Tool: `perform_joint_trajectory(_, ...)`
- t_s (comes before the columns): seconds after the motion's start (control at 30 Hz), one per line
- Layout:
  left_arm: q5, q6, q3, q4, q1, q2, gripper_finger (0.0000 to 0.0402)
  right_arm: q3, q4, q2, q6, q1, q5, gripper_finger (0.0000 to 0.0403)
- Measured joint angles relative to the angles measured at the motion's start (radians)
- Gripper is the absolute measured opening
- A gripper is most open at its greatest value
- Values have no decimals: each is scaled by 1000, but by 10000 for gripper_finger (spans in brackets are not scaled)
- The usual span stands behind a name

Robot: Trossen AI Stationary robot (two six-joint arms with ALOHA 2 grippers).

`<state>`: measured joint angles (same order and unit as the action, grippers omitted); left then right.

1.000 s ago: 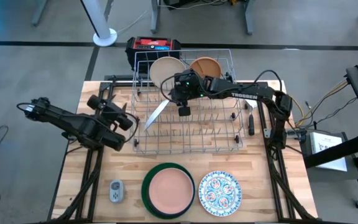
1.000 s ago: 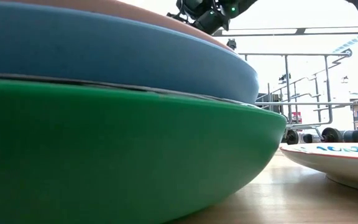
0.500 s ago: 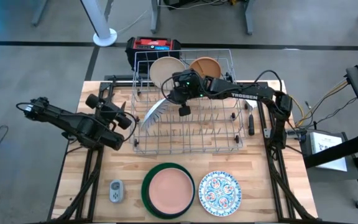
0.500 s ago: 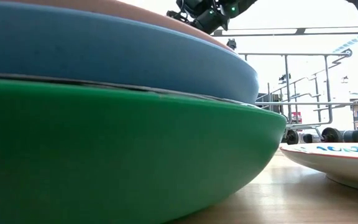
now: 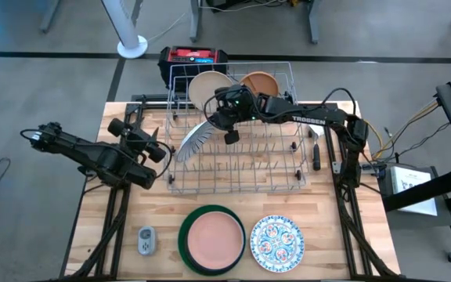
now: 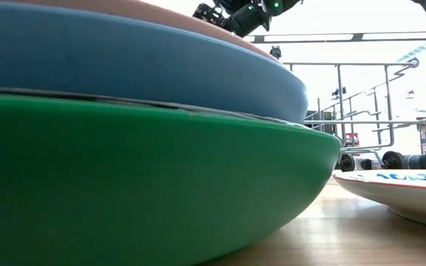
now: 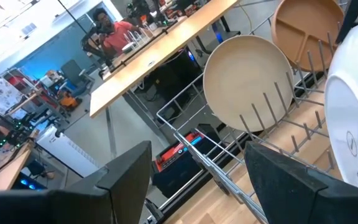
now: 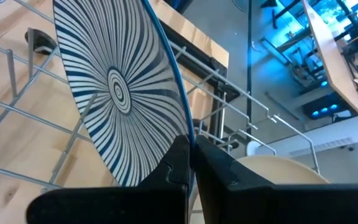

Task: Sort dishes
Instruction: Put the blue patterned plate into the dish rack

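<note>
The table (image 5: pixel 124 235) is pale wood with visible grain and a faint sheen, and the rack (image 5: pixel 276 168) on it is thin, shiny metal wire. The striped plate (image 8: pixel 114 93) looks glossy and smooth like glazed ceramic, while the cream plate (image 7: pixel 247 81) and tan plate (image 7: pixel 306 31) have a matt, even surface. The green bowl (image 6: pixel 146 185) and blue bowl (image 6: pixel 124 66) look smooth with a soft satin finish, like plastic.
</note>
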<state>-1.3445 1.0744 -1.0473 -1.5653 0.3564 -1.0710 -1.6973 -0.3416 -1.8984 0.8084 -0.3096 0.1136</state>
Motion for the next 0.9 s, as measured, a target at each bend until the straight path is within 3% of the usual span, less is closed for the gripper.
perform_joint_trajectory(0.73, 1, 0, 29, 0, 0, 6, 247, 0, 6, 5, 225, 41, -14, 0)
perform_joint_trajectory(0.9, 1, 0, 29, -1, 0, 7, 247, 0, 6, 10, 290, 55, -63, 0)
